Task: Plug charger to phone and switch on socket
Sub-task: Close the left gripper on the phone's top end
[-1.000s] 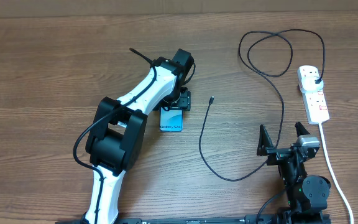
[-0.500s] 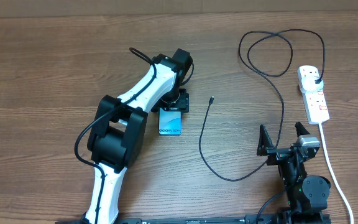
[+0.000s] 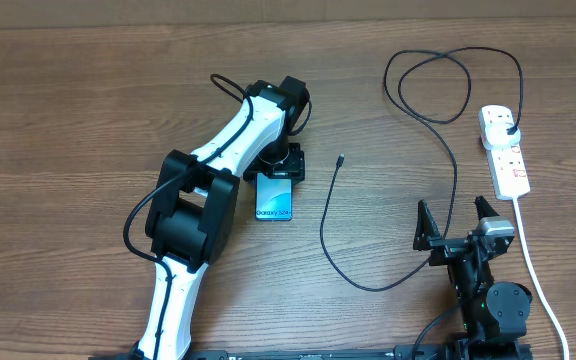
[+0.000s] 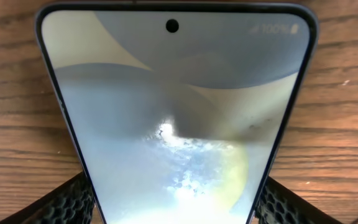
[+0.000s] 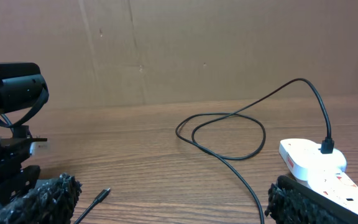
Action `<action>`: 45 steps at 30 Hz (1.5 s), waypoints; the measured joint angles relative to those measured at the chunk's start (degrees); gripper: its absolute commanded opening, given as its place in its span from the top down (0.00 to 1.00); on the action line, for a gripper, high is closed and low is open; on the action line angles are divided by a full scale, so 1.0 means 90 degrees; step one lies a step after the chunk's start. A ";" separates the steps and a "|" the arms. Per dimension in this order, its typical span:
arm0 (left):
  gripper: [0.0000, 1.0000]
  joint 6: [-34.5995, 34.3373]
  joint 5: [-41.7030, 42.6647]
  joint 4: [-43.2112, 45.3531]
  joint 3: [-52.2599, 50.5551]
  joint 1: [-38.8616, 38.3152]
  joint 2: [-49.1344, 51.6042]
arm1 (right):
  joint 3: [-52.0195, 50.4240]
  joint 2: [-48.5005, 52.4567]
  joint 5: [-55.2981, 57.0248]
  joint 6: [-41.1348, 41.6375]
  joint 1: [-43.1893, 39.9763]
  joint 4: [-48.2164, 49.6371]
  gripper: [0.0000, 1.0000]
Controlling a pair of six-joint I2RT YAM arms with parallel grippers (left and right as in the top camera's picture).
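The phone (image 3: 274, 199) lies flat on the wooden table, its light screen showing "Galaxy" text. My left gripper (image 3: 287, 166) is at its far end, shut on the phone's two long edges. In the left wrist view the phone (image 4: 179, 112) fills the frame between the black pads (image 4: 67, 202). The charger (image 3: 454, 170) is a thin black cable. Its metal tip (image 3: 340, 159) lies free on the table right of the phone, and its black plug (image 3: 509, 128) sits in the white socket (image 3: 506, 155). My right gripper (image 3: 460, 222) stands open near the front edge, holding nothing. The right wrist view shows the tip (image 5: 102, 195) and the socket (image 5: 309, 160).
The socket's white cord (image 3: 543, 290) runs toward the front right edge. The cable loops at the back right (image 3: 436, 88). A brown cardboard wall (image 5: 179, 50) stands behind the table.
The left arm has shifted slightly, and the phone in its jaws has slid a little toward the front and left. The right arm and cable have not moved.
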 measured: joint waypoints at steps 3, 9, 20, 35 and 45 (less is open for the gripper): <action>0.23 0.0012 0.0005 -0.0010 0.0005 0.0000 0.0002 | 0.0000 0.0000 0.0000 -0.0002 0.0000 0.0000 0.00; 0.18 0.0019 -0.0002 0.0240 0.0005 0.0000 0.0010 | 0.0000 0.0000 -0.0002 -0.0002 0.0000 -0.0002 0.00; 0.00 0.0085 -0.0318 0.0699 0.0005 0.0000 0.0012 | 0.0000 0.0000 -0.0002 -0.0002 0.0000 -0.0002 0.00; 0.07 0.0083 -0.0197 0.0440 -0.0046 0.0000 0.0012 | 0.0000 0.0000 0.0000 -0.0005 0.0000 0.0002 0.00; 0.13 0.0078 -0.0202 0.0597 -0.0046 0.0000 0.0012 | 0.0000 0.0000 0.0000 -0.0005 0.0000 -0.0002 0.00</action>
